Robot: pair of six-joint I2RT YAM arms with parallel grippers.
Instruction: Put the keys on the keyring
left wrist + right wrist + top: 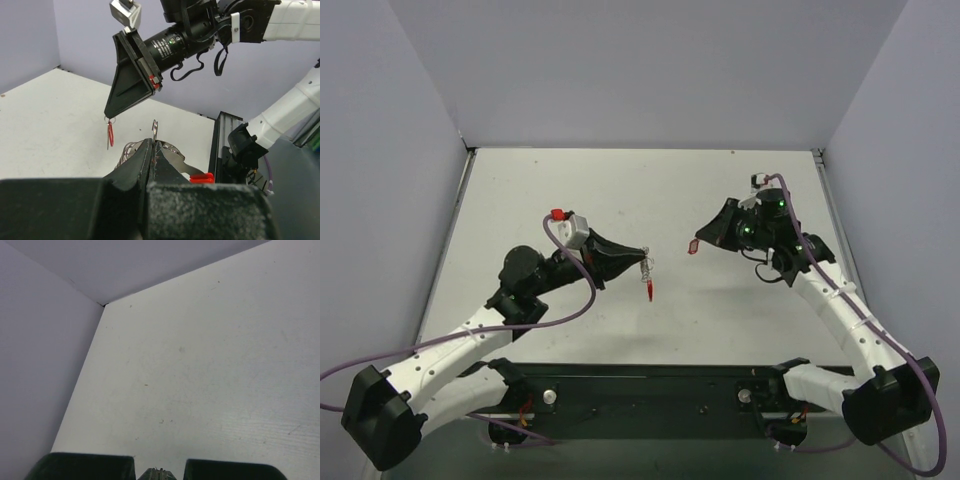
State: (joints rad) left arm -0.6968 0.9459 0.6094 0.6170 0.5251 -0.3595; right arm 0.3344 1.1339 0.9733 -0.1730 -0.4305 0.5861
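Left wrist: left gripper point(152, 144) clamps keyring point(175, 161) | right gripper point(108, 115) pinches red-tagged key point(110, 135) | right wrist: table point(210, 365), grip hidden

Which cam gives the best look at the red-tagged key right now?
Left wrist: the key dangles from the right gripper in profile against the pale table. Top external shows only a small red speck; right wrist shows just a metal sliver between its fingers.
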